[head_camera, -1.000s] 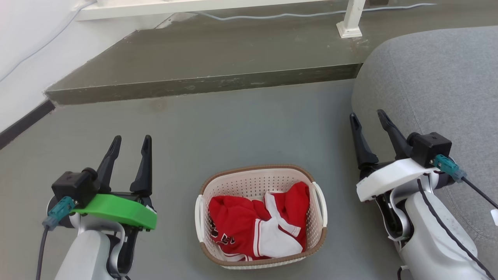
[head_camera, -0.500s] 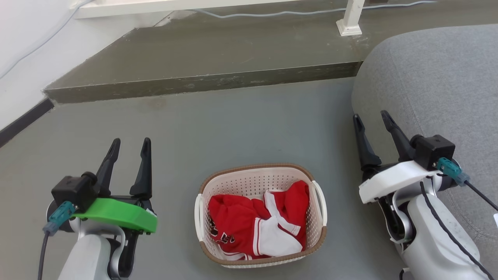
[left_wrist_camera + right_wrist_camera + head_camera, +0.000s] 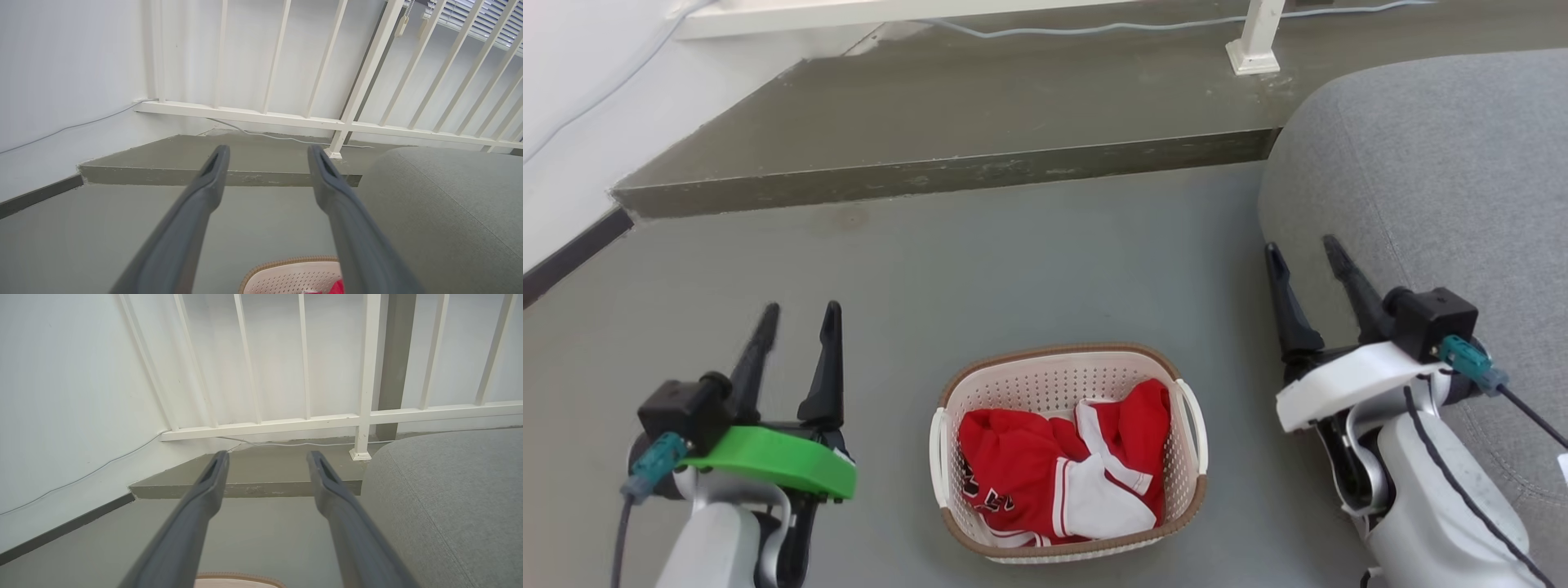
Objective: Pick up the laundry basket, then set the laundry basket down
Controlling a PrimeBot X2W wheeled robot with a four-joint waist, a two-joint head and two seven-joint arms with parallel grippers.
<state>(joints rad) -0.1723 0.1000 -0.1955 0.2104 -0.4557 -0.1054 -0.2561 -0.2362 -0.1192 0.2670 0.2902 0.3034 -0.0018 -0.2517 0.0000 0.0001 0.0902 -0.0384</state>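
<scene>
The laundry basket [image 3: 1068,374], cream-white and perforated with a brown rim and white side handles, stands on the grey floor at the lower middle of the head view, holding red and white clothes [image 3: 1058,469]. To its left my left gripper [image 3: 800,309] hangs open and empty, fingers pointing away. On the basket's right my right gripper [image 3: 1300,245] is open too, apart from the basket. The basket's far rim [image 3: 286,263] peeks in at the bottom of the left wrist view between the open fingers of the left gripper [image 3: 267,152]. The right wrist view has the rim [image 3: 239,576] below the right gripper [image 3: 266,456].
A grey sofa [image 3: 1445,188] rises close on the right, beside my right arm. Ahead, a raised concrete step [image 3: 947,171] crosses the floor, with a white railing [image 3: 343,122] and a loose cable [image 3: 1094,31] on it. A white wall [image 3: 572,122] closes the left.
Both arms have sunk slightly and the whole picture has shifted a little; the basket stays where it stood on the floor.
</scene>
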